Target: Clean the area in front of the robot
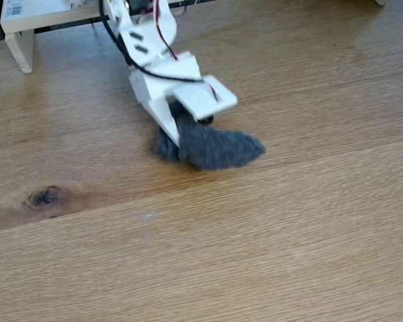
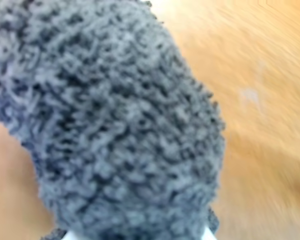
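Note:
The white robot arm (image 1: 162,64) with red and black wires reaches down from the top of the fixed view onto the light-brown oak tabletop (image 1: 269,228). Its flat white gripper (image 1: 181,131) is shut on a dark grey fuzzy cloth (image 1: 215,147), which rests on the wood just below the jaws and trails to the right. In the wrist view the grey cloth (image 2: 105,120) covers the left and centre, with blurred oak tabletop (image 2: 260,100) to its right carrying a small pale smudge (image 2: 249,95).
A white shelf board (image 1: 27,17) with a barcode label stands at the top left on a pale wooden leg (image 1: 20,50). A dark knot (image 1: 46,197) marks the wood at left. A plank seam runs across the tabletop, and pale smudges (image 1: 150,217) lie below it.

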Action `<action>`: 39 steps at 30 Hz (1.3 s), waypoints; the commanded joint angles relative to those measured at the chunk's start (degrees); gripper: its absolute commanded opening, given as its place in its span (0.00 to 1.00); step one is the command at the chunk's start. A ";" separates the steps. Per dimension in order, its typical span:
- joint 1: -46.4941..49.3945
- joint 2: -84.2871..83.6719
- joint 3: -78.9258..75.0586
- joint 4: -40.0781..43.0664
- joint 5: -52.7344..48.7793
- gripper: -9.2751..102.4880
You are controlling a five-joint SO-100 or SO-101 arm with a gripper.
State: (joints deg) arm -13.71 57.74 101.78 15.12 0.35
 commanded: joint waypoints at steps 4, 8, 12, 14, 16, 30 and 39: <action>4.31 -15.38 -35.42 2.20 1.23 0.08; 6.59 -25.75 -45.70 4.31 -1.85 0.08; 10.46 -33.40 -51.86 9.14 -3.60 0.08; 13.27 -35.16 -52.82 13.27 -2.90 0.08; 16.35 -35.95 -52.82 16.87 -2.29 0.08; 29.62 -32.96 -52.82 40.08 6.59 0.08; 17.75 -18.81 -52.82 49.31 7.65 0.08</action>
State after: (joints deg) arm 9.14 29.27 49.57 60.47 7.21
